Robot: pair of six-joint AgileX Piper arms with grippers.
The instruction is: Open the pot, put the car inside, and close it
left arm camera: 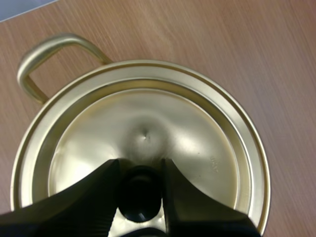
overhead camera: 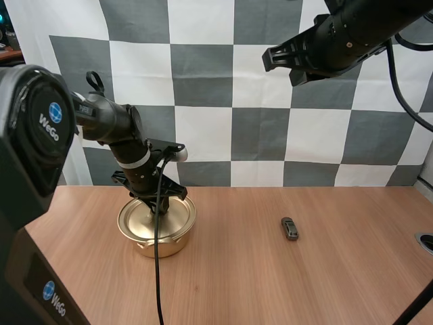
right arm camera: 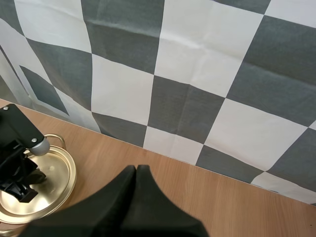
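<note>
A wooden table (overhead camera: 270, 284) fills the foreground. On its left side stands a gold pot (overhead camera: 162, 245) with a loop handle, and its round lid (left arm camera: 197, 143) sits flat on the rim, shut.

The right claw (overhead camera: 276, 61) hangs high above the table, well away from everything on it. Its two black fingers (right arm camera: 129, 185) lie pressed together as one dark wedge and hold nothing.

The left claw (left arm camera: 140, 163) reaches straight down onto the middle of the lid.

A small dark toy car (overhead camera: 289, 228) lies on the bare table to the right of the pot, well apart from it and from both claws.

Smallest is the black knob (left arm camera: 140, 197) at the lid's centre. The left claw's fingers (left arm camera: 101, 197) are only slightly apart, one on each side of the knob, and their inner faces are closing on it.
</note>
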